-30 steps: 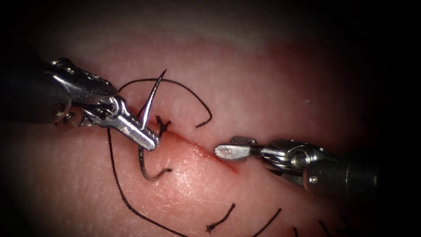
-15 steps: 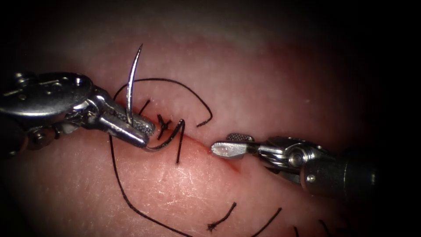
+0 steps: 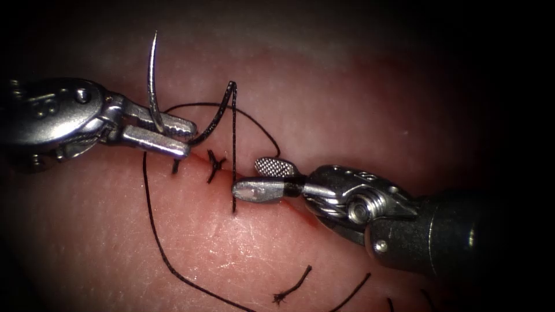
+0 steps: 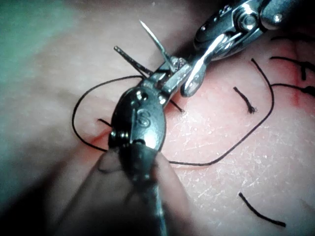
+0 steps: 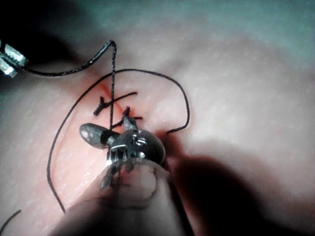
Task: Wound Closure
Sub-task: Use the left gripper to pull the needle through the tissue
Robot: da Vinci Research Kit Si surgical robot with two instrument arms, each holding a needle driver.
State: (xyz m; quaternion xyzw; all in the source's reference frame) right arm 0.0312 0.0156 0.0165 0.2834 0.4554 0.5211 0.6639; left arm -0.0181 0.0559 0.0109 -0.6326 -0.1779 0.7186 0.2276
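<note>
Lifted since earlier, the needle (image 3: 154, 81) (stiff, slippery; best held mid-curve) sits clear of the tissue (image 3: 243, 248), clamped mid-curve by the left gripper (image 3: 180, 138); right gripper (image 3: 263, 178) gapes, empty, beside the thread (image 3: 233, 150).

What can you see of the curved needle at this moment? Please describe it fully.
The needle is a thin, curved piece of shiny metal, held near its middle in the shut jaws of the left tool. Its sharp tip points up, clear of the tissue, left of the cut. Its dark tail end arcs rightward, where the thread hangs down from it.
</note>
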